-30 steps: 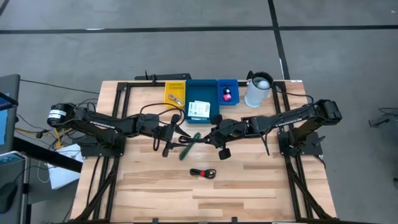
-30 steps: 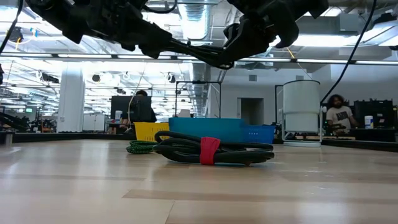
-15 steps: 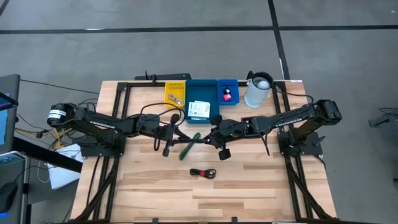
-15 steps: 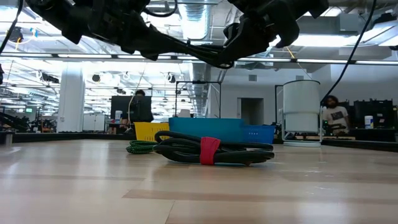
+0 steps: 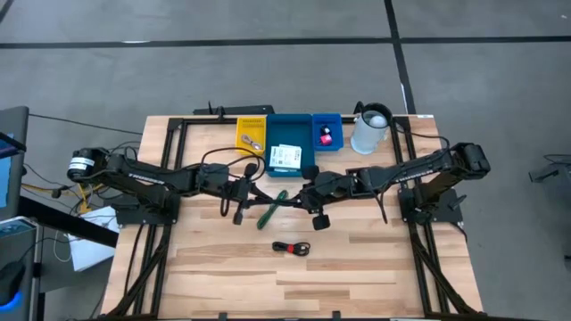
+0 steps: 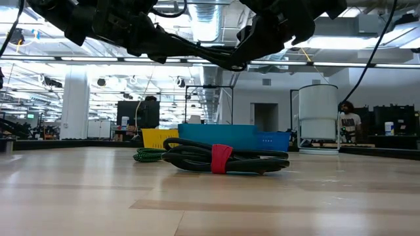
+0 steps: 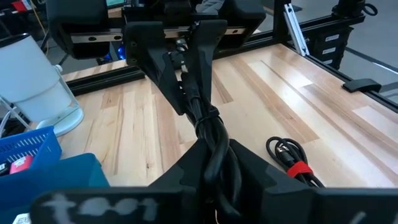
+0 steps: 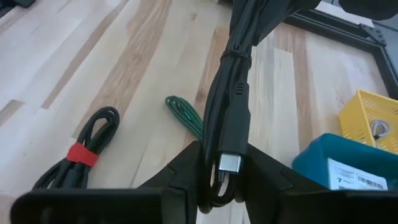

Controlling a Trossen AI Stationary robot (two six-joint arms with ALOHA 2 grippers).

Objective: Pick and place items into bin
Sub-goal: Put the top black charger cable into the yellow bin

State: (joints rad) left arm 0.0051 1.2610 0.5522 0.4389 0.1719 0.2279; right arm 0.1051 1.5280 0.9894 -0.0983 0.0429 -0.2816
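A pale wooden desk [image 5: 357, 259] with a black frame stands on grey floor; behind it is an open hall with ceiling lights and people at workstations. Above the desk's middle, the left gripper [image 5: 239, 207] and right gripper [image 5: 314, 209] each have fingers clenched on a black cable [image 8: 230, 124]. The black-and-red cable [image 5: 291, 248] and green item [image 5: 272, 206] lie near the blue bin [image 5: 287, 134]

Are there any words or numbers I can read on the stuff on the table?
None can be read.
White card in the big blue bin: printed lines, too small.
Same card's label in the right wrist view: barcode and text, too blurred.
Yellow bin: markings too small to tell.
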